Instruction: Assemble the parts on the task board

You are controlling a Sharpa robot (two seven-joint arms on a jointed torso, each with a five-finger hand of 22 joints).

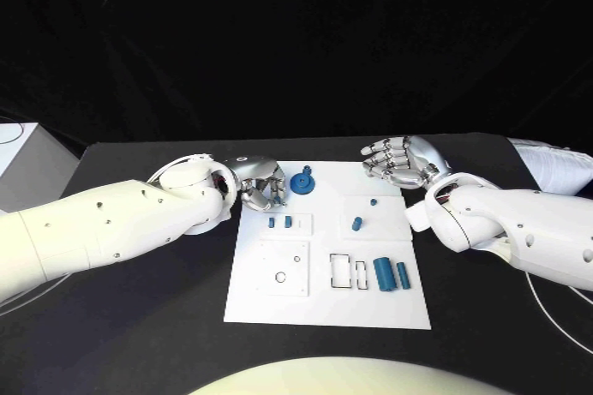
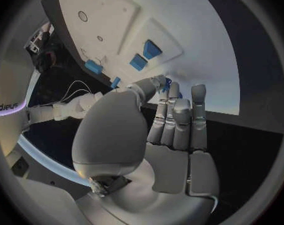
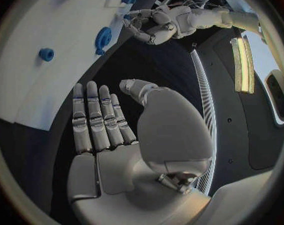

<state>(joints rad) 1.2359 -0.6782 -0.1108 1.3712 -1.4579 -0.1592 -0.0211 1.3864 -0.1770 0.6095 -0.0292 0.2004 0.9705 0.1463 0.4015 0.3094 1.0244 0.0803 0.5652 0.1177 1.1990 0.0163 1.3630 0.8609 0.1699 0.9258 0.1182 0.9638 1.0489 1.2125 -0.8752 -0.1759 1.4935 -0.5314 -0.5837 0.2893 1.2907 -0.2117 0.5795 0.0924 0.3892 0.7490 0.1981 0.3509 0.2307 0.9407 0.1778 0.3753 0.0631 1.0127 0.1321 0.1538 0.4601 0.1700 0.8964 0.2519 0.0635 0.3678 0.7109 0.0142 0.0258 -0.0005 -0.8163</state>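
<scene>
1. A flat white task board (image 1: 327, 301) is set mid-table, carrying small matte blue parts (image 1: 391, 273).
2. At nine o'clock, the left hand (image 1: 260, 189) holds a small blue part, fingers loosely curled.
3. At one o'clock, the right hand (image 1: 398, 161) is spread, empty.

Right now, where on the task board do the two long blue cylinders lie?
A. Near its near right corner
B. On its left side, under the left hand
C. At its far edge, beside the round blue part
A: in the head view the two long blue cylinders lie side by side near the task board's near right corner, apart from both hands.
</scene>
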